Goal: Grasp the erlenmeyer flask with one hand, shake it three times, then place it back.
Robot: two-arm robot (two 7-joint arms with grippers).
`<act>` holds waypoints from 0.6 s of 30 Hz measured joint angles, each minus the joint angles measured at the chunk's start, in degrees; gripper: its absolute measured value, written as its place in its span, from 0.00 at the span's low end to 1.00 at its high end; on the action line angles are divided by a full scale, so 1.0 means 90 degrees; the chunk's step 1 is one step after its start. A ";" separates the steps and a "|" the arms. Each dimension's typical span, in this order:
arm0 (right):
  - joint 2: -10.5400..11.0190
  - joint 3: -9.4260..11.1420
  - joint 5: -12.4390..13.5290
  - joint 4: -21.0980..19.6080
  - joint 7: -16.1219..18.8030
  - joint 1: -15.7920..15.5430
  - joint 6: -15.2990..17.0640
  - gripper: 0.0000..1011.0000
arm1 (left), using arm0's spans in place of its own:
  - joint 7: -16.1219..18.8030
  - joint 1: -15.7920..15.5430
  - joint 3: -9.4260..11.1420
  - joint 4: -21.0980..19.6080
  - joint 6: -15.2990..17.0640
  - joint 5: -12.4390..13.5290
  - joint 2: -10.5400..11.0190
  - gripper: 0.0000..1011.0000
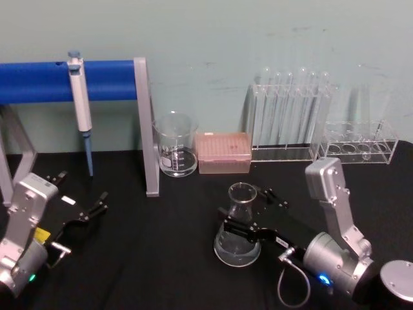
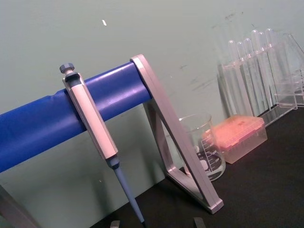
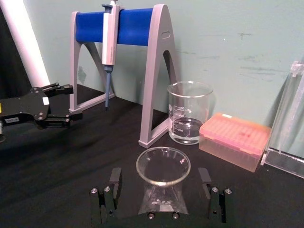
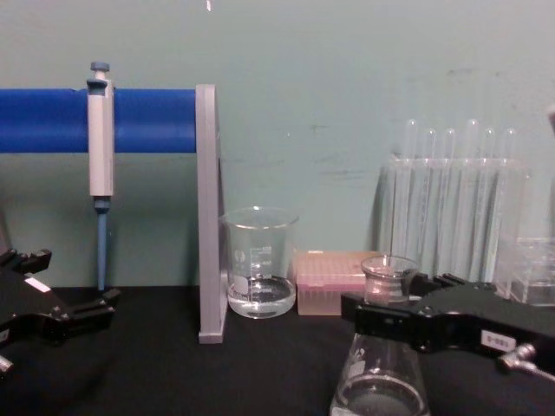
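**Flask between the right jaws, grip not yet made**

As I read it from my station, nearest first:

1. Right gripper (image 1: 253,210), raised to the height of the flask's neck, reaching in from the right. Jaws spread, one either side of the flask's neck; the right wrist view shows clear gaps on both sides, so it holds nothing.
2. Flask (image 1: 238,229), standing upright on its wide base near the front of the table, a little clear liquid at the bottom. Long axis vertical, crossing the jaw line squarely; neck centred between the fingers. I judge the next move is simply closing on the neck, then lifting.
3. Left gripper (image 1: 82,205), parked well apart at the left edge, fingers open, empty. The right arm is plainly the nearer.
4. Beaker (image 1: 175,145) and pink tip box (image 1: 222,152), side by side behind the flask.
5. Pipette (image 1: 79,97) hanging on the blue stand (image 1: 103,81); tube racks (image 1: 290,123) at the wall.
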 joint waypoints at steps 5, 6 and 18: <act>0.0196 0.0075 0.0146 -0.0280 0.0096 -0.0233 0.0017 0.99 | 0.0000 0.0000 0.0000 0.0000 0.0000 0.0000 0.0000 0.99; 0.0236 0.0085 0.0165 -0.0327 0.0114 -0.0271 0.0021 0.99 | 0.0000 0.0000 0.0000 0.0000 0.0000 0.0000 0.0000 0.99; 0.0722 0.0489 0.0257 -0.1222 -0.0184 -0.1002 0.0022 0.99 | 0.0000 0.0000 0.0000 0.0000 0.0000 0.0000 0.0000 0.99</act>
